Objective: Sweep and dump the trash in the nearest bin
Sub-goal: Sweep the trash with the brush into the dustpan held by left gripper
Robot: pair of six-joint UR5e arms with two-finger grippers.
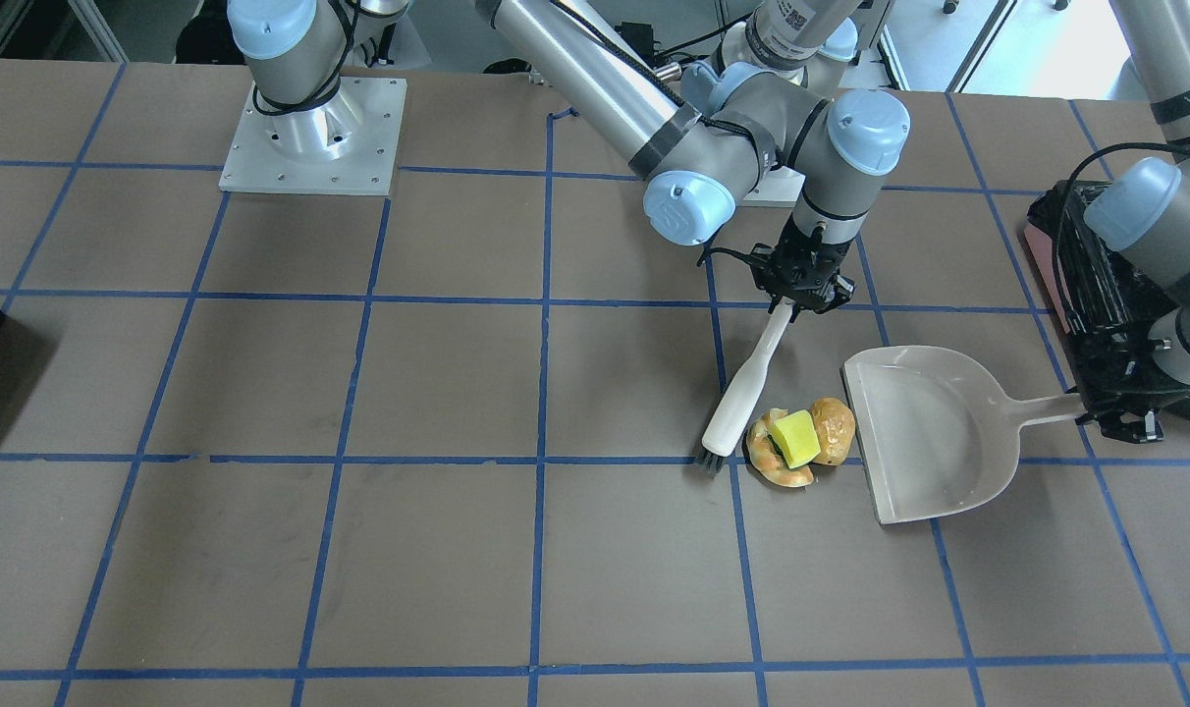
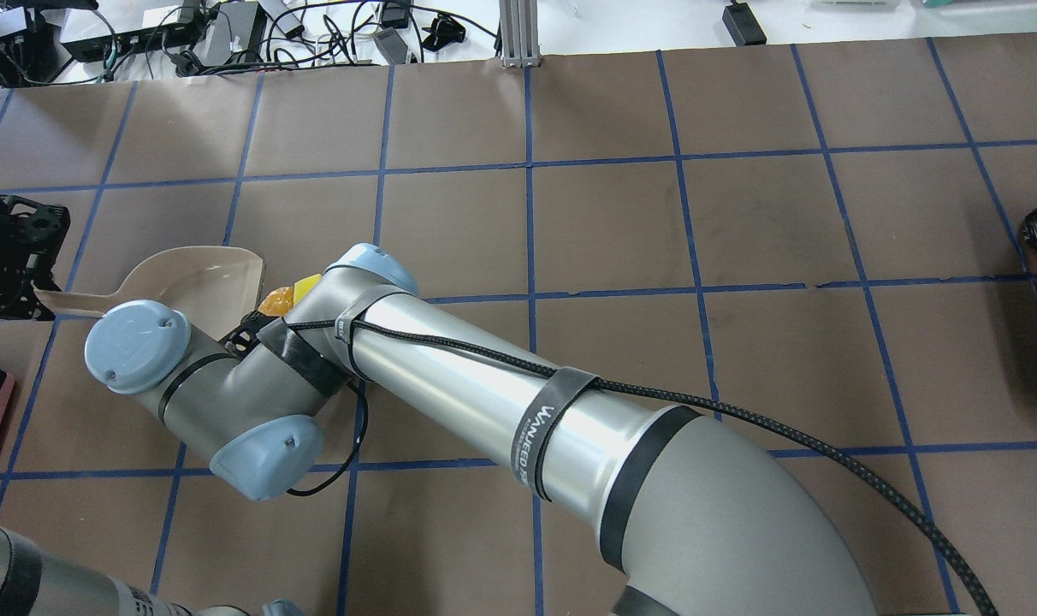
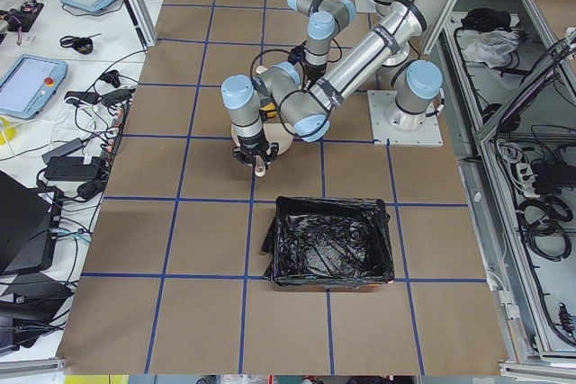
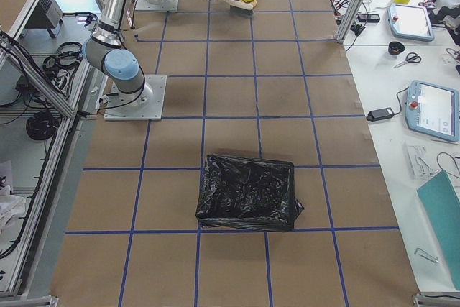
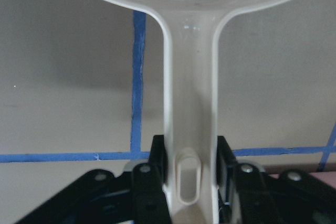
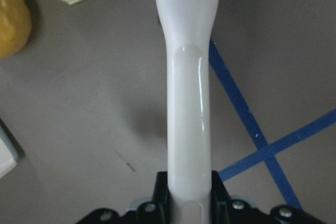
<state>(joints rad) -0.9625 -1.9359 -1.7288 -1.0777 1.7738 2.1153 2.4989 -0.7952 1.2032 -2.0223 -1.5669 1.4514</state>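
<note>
Front-facing view: on the brown paper-covered desk (image 1: 359, 373) gridded with blue tape, the right pincer (image 1: 789, 306) is closed around the handle tip of a white plastic hand brush (image 1: 742, 398). Its dark bristles touch the desk just beside the trash (image 1: 801, 447): a yellow-green foam block atop a tan crescent piece, and a golden-brown lump against the lip of a beige plastic dustpan (image 1: 939, 432). The left pincer (image 1: 1096, 410) grips the dustpan's handle end, and a pink rectangular bin lined with crinkled black plastic (image 1: 1076, 265) stands just behind that arm. Overhead view: the right arm lies across the robot's left half and hides most of the trash (image 2: 287, 295); the dustpan (image 2: 185, 274) lies beside it. Left-end view: the bin (image 3: 333, 240) stands near the camera, apart from both arms. Left wrist view: the left pincer (image 5: 190, 182) is clamped tight on the dustpan (image 5: 190, 103) handle. Right wrist view: the right pincer (image 6: 188, 203) is clamped on the brush (image 6: 188, 93) handle, with the trash (image 6: 13, 19) at upper left.
</note>
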